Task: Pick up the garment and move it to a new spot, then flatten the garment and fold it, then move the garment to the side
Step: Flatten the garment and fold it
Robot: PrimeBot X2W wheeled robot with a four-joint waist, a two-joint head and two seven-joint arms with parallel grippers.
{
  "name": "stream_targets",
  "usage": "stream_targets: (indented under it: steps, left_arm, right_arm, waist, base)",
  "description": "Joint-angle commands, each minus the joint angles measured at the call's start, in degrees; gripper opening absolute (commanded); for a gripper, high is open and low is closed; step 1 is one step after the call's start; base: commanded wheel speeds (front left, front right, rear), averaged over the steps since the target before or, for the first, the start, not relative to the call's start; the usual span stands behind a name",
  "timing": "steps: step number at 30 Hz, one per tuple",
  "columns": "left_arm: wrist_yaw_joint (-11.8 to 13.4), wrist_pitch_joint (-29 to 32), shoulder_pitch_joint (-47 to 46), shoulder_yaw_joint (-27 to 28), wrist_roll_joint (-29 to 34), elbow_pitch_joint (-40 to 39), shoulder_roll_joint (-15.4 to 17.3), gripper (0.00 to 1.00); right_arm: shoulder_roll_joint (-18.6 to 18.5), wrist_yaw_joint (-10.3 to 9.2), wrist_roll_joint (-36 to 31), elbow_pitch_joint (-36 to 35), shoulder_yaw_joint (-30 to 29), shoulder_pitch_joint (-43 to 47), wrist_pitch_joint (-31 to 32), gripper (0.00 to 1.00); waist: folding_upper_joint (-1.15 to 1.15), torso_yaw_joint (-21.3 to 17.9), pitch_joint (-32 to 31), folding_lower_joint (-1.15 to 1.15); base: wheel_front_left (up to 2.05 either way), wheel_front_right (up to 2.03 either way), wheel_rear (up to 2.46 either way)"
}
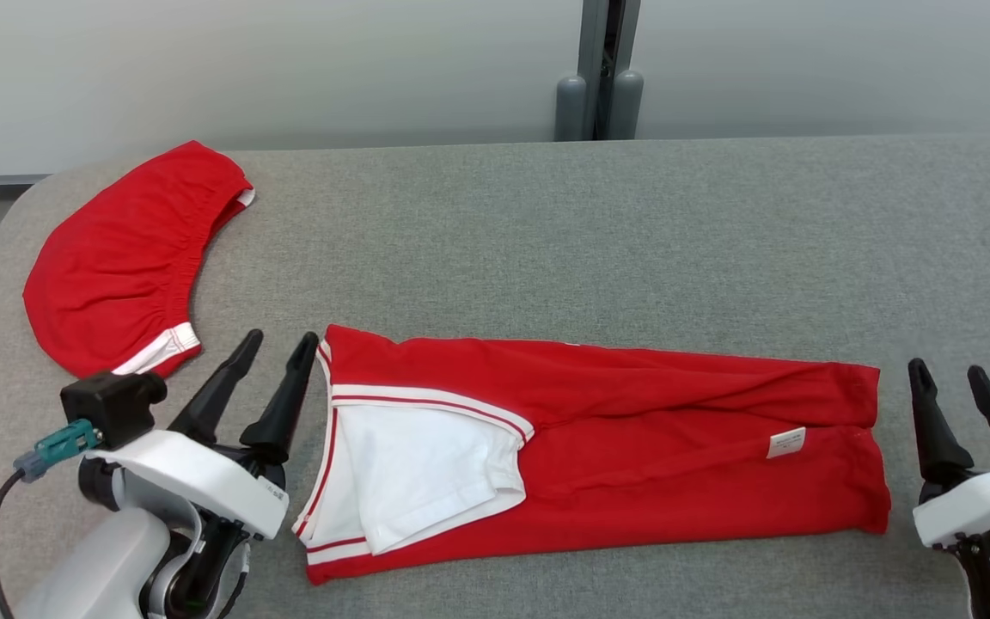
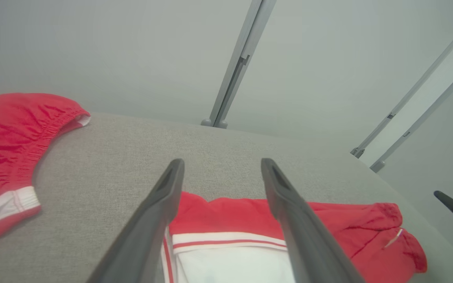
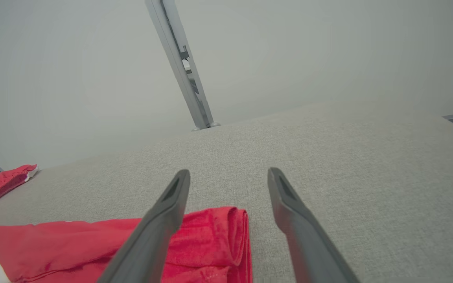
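A second red piece (image 1: pixel 117 258) lies at the far left of the grey table (image 1: pixel 632 232). The left gripper (image 1: pixel 282 337) hovers with fingers spread and empty, just beside the garment's left end. The garment (image 1: pixel 632 447), red with white trim, lies flat, near centre. The right gripper (image 1: pixel 945 368) sits just past its right end, fingers released.

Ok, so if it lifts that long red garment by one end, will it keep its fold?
Probably not: the red garment is thin cloth lying flat with soft creases, so it would likely droop and unfold. It looks light, and the white flap may swing open. Pushed on the textured grey table, it would probably bunch.
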Motion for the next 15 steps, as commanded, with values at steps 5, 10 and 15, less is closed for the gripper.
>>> stream_targets:
  steps: [5, 10, 15]
  left_arm:
    - [2.3, -0.2, 7.7, 12.8, 8.2, -4.4, -5.4, 1.0]
    - [1.0, -0.2, 11.3, 16.1, 13.1, -6.2, -9.1, 1.0]
    - [-0.1, -0.2, 12.5, 16.8, 15.3, -6.4, -10.9, 1.0]
  right_arm:
    - [3.3, 0.02, -0.3, 1.6, -2.3, 2.4, 0.0, 1.0]
    - [5.3, 0.02, 1.0, 5.8, -2.4, 1.5, 0.0, 1.0]
    - [6.0, 0.02, 3.1, 10.1, -1.2, -0.5, 0.3, 1.0]
  waist:
    - [0.0, 0.0, -0.6, 0.0]
    - [0.0, 0.5, -0.9, 0.0]
    - [0.0, 1.1, -0.8, 0.0]
  base:
    - [0.0, 0.0, 0.0]
    - [0.0, 0.0, 0.0]
    - [0.0, 0.0, 0.0]
